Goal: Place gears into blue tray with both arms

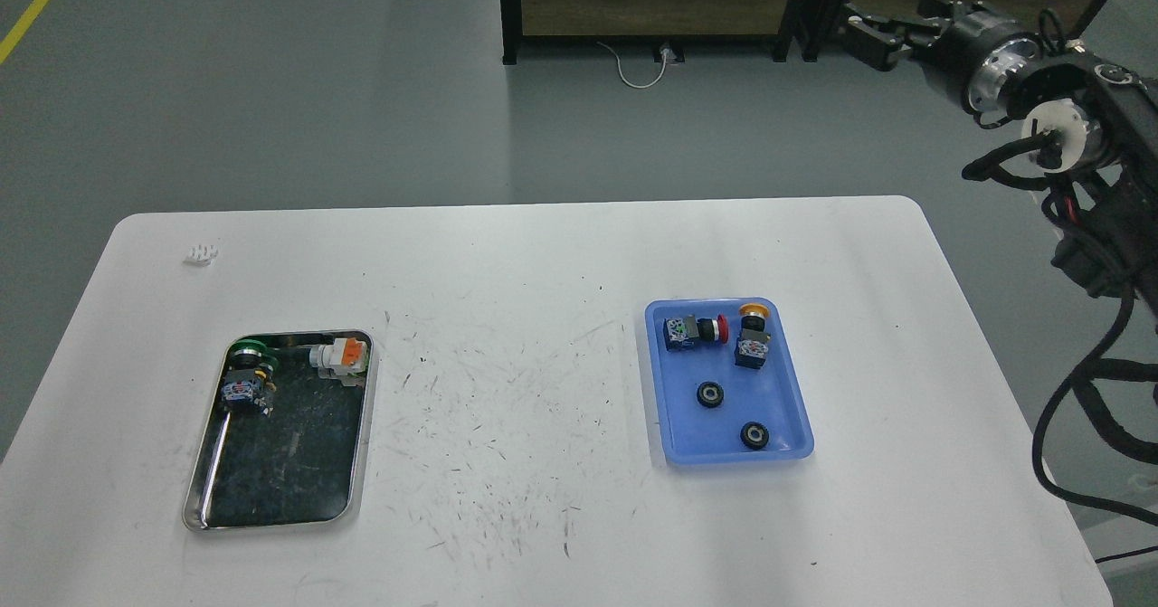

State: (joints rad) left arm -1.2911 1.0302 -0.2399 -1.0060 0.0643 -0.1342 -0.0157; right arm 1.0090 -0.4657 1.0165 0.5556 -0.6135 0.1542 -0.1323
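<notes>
The blue tray [792, 408] looks like smooth, slightly shiny plastic. The steel tray [204, 471] at nine o'clock has a bright mirror rim and a dark, scratched bottom. The white table [543, 272] is matt and covered in little black scuffs. Each gear [710, 395] looks dull black with a silvery middle.

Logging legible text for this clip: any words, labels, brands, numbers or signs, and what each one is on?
None can be read.
Red-capped switch in the blue tray: patterned sticker on its blue body, too small and blurred to read.
Yellow-capped switch: the same kind of sticker, unreadable.
Green-capped switch in the steel tray: sticker unreadable.
Gears, table, right gripper: no markings visible.
</notes>
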